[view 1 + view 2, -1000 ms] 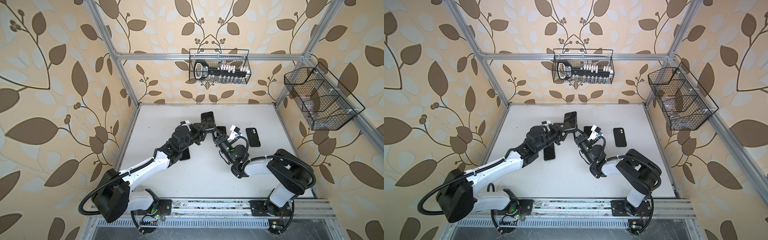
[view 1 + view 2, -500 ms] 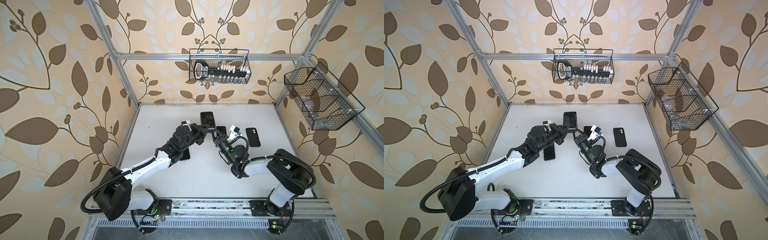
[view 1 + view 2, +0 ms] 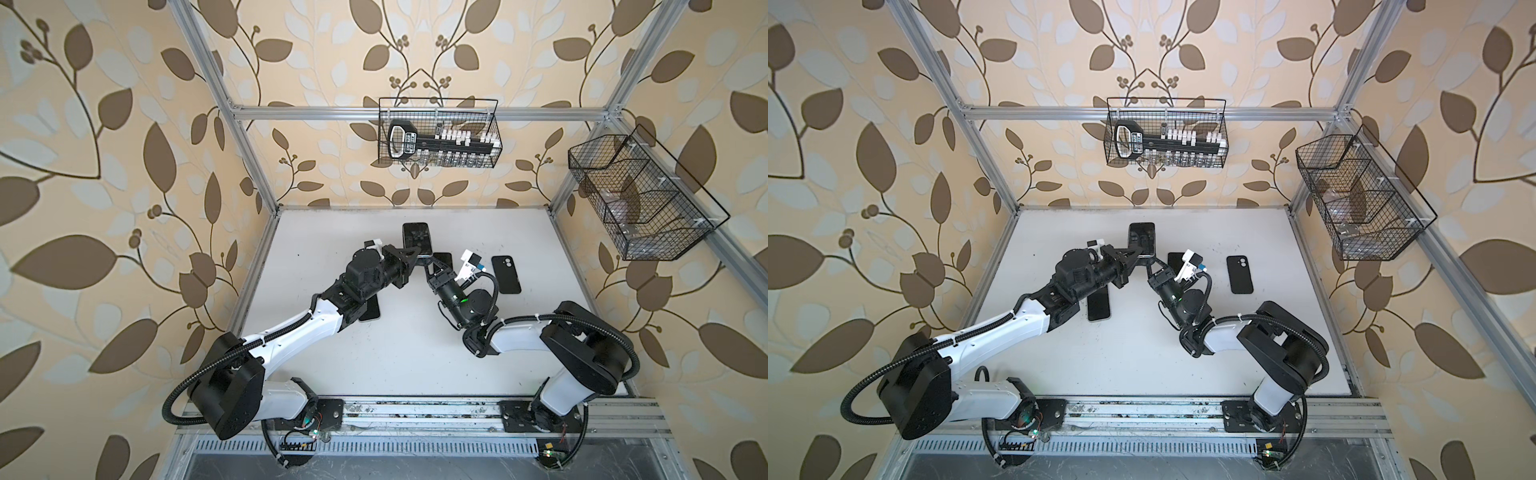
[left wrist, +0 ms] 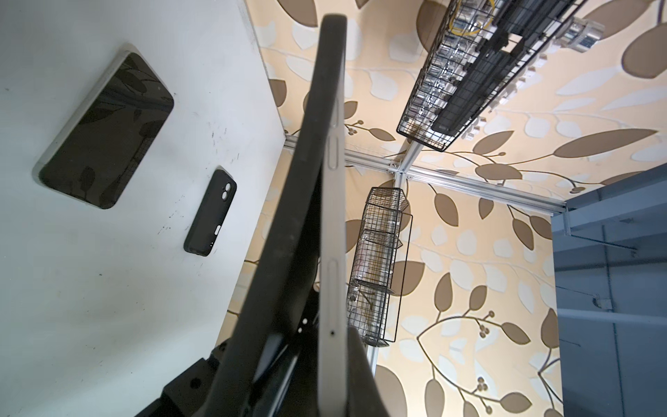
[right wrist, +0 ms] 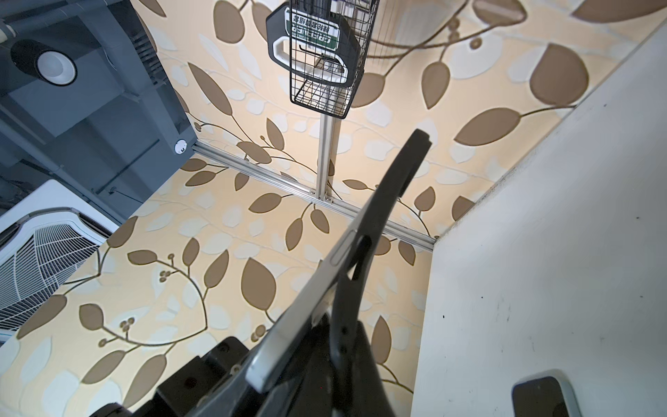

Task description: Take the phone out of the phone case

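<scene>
Phone (image 4: 330, 252) edge parts from phone case (image 4: 288, 216) midair; left claw (image 3: 417, 257), right claw (image 3: 430, 264) clamped, seemingly 1 each.

In both top views the left arm (image 3: 299, 332) partly covers a spare phone (image 3: 371, 311) lying flat.
</scene>
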You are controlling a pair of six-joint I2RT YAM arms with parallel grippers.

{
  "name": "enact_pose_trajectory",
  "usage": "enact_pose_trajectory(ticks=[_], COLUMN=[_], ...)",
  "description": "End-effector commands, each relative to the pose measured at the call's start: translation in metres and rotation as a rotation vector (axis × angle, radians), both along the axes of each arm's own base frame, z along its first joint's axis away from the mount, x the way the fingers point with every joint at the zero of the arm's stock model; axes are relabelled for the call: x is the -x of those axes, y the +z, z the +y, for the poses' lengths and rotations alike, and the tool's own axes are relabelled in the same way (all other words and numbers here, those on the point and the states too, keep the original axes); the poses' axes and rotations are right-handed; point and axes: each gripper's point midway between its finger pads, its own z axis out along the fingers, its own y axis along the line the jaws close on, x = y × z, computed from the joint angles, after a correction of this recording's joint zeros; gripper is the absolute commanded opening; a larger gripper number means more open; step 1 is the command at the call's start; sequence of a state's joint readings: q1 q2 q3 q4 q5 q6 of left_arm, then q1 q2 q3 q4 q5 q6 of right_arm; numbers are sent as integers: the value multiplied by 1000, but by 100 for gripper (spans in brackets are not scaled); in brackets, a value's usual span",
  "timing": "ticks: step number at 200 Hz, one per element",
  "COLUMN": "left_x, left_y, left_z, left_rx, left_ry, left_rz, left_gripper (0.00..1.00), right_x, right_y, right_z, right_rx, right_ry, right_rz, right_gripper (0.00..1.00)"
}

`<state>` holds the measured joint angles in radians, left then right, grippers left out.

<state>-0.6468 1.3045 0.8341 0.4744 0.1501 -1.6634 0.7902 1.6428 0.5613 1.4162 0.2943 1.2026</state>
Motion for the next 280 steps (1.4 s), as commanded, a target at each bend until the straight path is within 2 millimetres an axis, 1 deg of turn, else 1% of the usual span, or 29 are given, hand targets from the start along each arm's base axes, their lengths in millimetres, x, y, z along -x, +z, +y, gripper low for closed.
enact_pose_trajectory(ticks=[1,31,90,103,144,165,187,208,229,246,252,265,280], left_x=[10,16,24,26,32,35,34,33,32,29,28,25,19], left_y=[83,103,129,132,138,136,130,124,117,107,107,99,88], left_z=[-7,-8,-3,-4,-8,-11,-12,-11,-10,-8,-7,-4,4], left_rx=[147,176,198,198,204,202,189,164,107,56,47,15,-7], left_ry=[-38,-50,-46,-47,-61,-73,-72,-65,-51,-38,-33,-35,-21], left_rz=[-171,-208,-260,-267,-271,-268,-259,-262,-272,-274,-287,-286,-275], left_gripper=[0,0,0,0,0,0,0,0,0,0,0,0,0], right_x=[4,-2,-10,-12,-18,-22,-21,-21,-22,-25,-26,-27,-29], right_y=[2,-14,-40,-47,-58,-59,-57,-56,-59,-67,-68,-77,-90], right_z=[8,7,-7,-11,-23,-30,-38,-51,-67,-82,-89,-103,-121], right_rx=[43,67,125,135,146,148,161,190,228,261,270,294,314], right_ry=[13,-2,-51,-60,-90,-105,-120,-139,-143,-128,-126,-115,-107], right_rz=[-25,5,56,72,85,84,83,87,110,152,162,206,260], right_gripper=[0,0,0,0,0,0,0,0,0,0,0,0,0])
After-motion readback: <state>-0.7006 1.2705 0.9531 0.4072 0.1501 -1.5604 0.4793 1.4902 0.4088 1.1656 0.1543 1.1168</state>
